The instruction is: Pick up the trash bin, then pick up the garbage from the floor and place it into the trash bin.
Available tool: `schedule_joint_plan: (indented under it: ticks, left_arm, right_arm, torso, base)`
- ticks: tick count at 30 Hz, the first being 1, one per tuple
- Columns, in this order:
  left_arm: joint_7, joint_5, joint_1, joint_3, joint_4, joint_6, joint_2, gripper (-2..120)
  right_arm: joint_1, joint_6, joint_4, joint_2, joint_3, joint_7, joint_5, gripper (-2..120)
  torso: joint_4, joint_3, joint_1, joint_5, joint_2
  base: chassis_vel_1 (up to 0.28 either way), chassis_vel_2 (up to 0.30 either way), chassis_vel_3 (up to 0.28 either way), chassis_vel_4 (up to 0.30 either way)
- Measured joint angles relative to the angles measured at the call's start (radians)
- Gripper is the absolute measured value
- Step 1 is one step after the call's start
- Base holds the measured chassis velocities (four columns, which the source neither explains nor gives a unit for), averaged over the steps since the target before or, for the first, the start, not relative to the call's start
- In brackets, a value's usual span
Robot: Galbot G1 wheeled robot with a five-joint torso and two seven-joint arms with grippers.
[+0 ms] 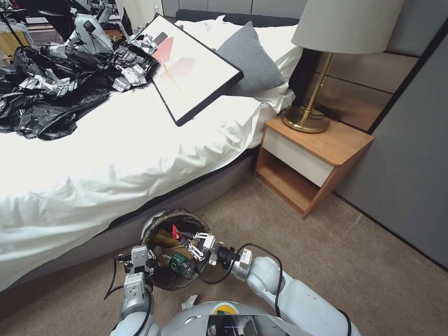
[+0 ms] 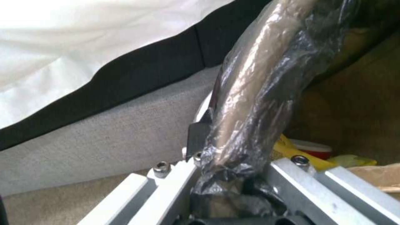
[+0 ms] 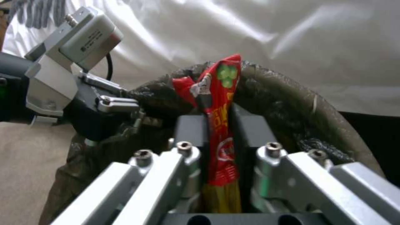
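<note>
The trash bin [image 1: 156,225], a white bucket lined with a dark bag, is tilted beside the bed's base. My left gripper [image 1: 141,256] is shut on its bag-covered rim [image 2: 250,106], also seen in the right wrist view as the left gripper [image 3: 118,106] on the rim [image 3: 287,93]. Over the bin's mouth, my right gripper [image 1: 189,242] is opening to release a piece of garbage, a red snack wrapper [image 1: 176,232], still between its fingers [image 3: 218,125]. Inside the bin lie a green-labelled bottle [image 1: 182,263] and yellow and red litter [image 2: 310,150]. A crumpled white tissue [image 1: 189,301] lies on the carpet near my base.
The white bed [image 1: 116,158] carries a heap of black plastic bags [image 1: 51,93], a framed picture [image 1: 191,70] and a grey pillow [image 1: 249,58]. A wooden nightstand [image 1: 312,158] with a brass lamp [image 1: 308,116] stands to the right, by a grey wall panel [image 1: 410,154]. Open carpet [image 1: 336,256] lies on the right.
</note>
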Motion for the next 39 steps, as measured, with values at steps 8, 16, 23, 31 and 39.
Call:
schedule_joint_plan:
  ticks: [8, 16, 23, 31, 39]
  left_arm:
    - [-0.001, 0.002, 0.001, 0.007, 0.0, -0.001, -0.002, 0]
    - [-0.001, -0.019, 0.011, 0.018, -0.009, 0.004, -0.001, 0]
    - [-0.003, -0.07, 0.021, 0.034, -0.032, 0.034, 0.005, 0]
    - [-0.005, -0.118, 0.025, 0.039, -0.054, 0.066, 0.013, 0]
    - [-0.01, -0.208, 0.026, 0.026, -0.089, 0.127, 0.039, 0]
  right_arm:
    - [-0.013, 0.004, 0.004, -0.007, 0.012, -0.001, -0.008, 57]
    - [-0.025, 0.01, 0.024, -0.015, 0.019, -0.004, -0.017, 92]
    - [-0.056, 0.033, 0.082, -0.02, 0.054, 0.008, -0.035, 100]
    - [-0.116, 0.042, 0.168, -0.005, 0.125, 0.116, -0.055, 100]
    - [-0.309, 0.074, 0.306, 0.036, 0.352, 0.271, -0.134, 100]
  torso:
    - [0.0, 0.0, 0.0, 0.0, 0.0]
    - [0.0, 0.0, 0.0, 0.0, 0.0]
    - [-0.0002, 0.0, 0.0, 0.0001, 0.0]
    - [0.0, 0.0, 0.0, 0.0002, 0.0]
    - [-0.0002, 0.0, 0.0, 0.0002, 0.0]
  base:
    - [0.0, 0.0, 0.0, 0.0]
    - [0.0, 0.0, 0.0, 0.0]
    - [0.0, 0.0, 0.0, 0.0]
    - [0.0, 0.0, 0.0, 0.0]
    - [0.0, 0.0, 0.0, 0.0]
